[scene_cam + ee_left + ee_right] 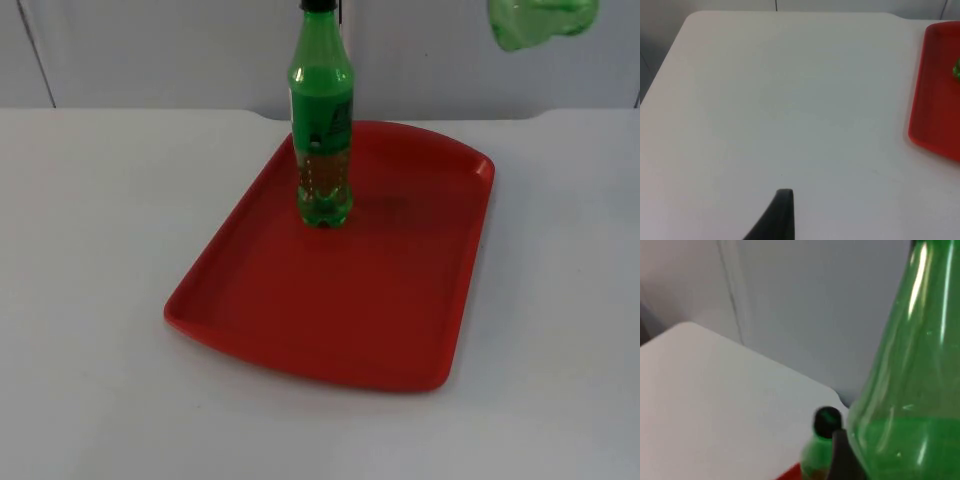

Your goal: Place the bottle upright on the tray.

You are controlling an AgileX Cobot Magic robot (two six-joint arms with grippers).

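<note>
I am looking across the white table (90, 300) at the red tray (330, 330), which is lying flat with its short near rim closest to me and its bed bare there. Farther back, on the tray's far left part, a green bottle (322, 130) is standing upright with its base on the red surface, nothing touching it; a black cap is closing it, and that cap is also showing in the right wrist view (827, 418). A dark green label is wrapping its middle, carrying pale marks I am not managing to read. The lower body is looking brownish, though I cannot tell whether that is liquid or the tray showing through. The left gripper (781, 216) is waiting above bare table to the tray's left, well apart from it, the tray's rim (920, 140) showing off to its side; it is open. Farthest off, against the grey wall (150, 50), a raised bottle (540, 20), also green, is hanging in the air beyond the tray's far right corner, and the right gripper (842, 460) is grasping it, a black fingertip pressing against its clear green side (910, 390).
</note>
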